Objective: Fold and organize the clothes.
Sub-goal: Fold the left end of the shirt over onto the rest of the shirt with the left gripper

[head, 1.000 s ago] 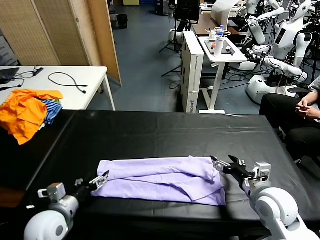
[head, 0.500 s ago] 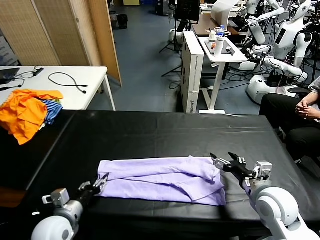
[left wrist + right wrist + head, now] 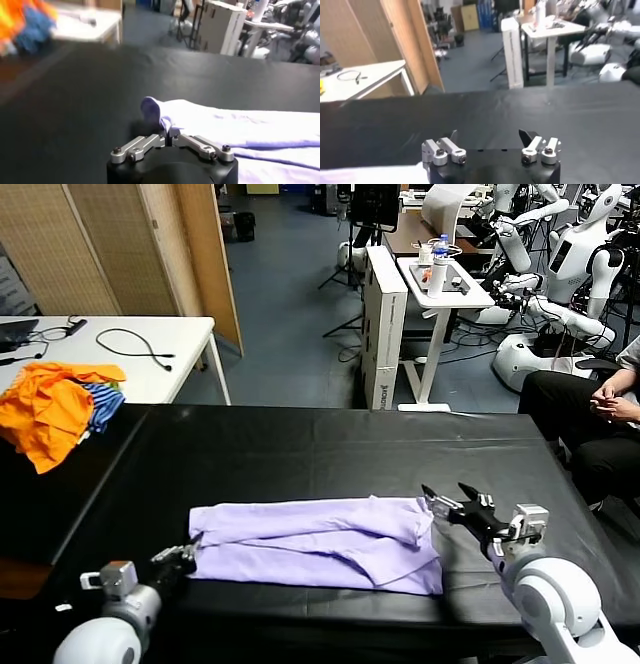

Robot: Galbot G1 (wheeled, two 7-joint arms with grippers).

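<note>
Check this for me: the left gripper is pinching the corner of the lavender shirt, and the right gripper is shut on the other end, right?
Not quite. The right gripper is open beside the lavender shirt, as the right wrist view shows. The left gripper does pinch the corner.

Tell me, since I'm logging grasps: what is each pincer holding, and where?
The left pincer pinches the pale lavender cotton T-shirt at its left end corner. The right pincer is open, holding nothing.
</note>
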